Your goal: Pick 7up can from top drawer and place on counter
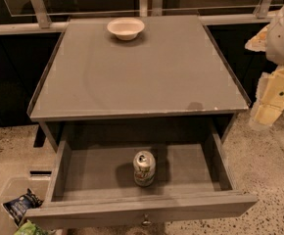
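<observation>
- counter (142,77): grey square top with raised side edges.
- white bowl (126,28): on the counter at the middle of its back edge, upright. It is the only item on the counter, so 1 thing up top.
- top drawer (132,205): pulled fully out from under the counter's front edge, with a small metal knob (146,223) at the centre of its front panel.
- 7up can (144,168): standing upright on the drawer floor, below the counter's front edge and roughly centred, near the front panel. Pull-tab top faces up, and nothing is touching it.
- gripper (273,102): just off the counter's front-right corner, out over the speckled floor (274,180). It is clear of the counter and well apart from the can.
- jaws apart or together: apart.
- clear bin (0,214) with a snack bag (20,204): on the floor, below the counter's front-left corner.
</observation>
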`<state>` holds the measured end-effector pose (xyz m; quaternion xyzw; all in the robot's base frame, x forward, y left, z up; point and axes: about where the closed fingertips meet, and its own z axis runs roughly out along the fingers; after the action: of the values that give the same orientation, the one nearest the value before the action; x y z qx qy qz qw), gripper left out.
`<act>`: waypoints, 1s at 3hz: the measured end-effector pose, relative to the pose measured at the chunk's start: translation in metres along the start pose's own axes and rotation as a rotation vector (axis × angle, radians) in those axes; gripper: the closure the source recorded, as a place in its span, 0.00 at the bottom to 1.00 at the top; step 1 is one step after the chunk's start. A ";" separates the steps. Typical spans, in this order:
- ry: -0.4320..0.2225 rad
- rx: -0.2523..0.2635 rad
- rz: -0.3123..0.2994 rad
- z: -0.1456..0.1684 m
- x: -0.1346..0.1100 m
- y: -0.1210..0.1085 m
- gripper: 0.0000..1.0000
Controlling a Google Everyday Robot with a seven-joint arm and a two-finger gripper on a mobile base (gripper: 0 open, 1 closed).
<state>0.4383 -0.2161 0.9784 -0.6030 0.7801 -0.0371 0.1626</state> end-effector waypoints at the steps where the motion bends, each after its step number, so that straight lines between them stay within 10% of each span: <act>1: 0.000 0.000 0.000 0.000 0.000 0.000 0.00; 3: -0.016 -0.034 0.013 0.019 0.024 0.035 0.00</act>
<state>0.4062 -0.2270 0.9462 -0.6007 0.7833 -0.0178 0.1588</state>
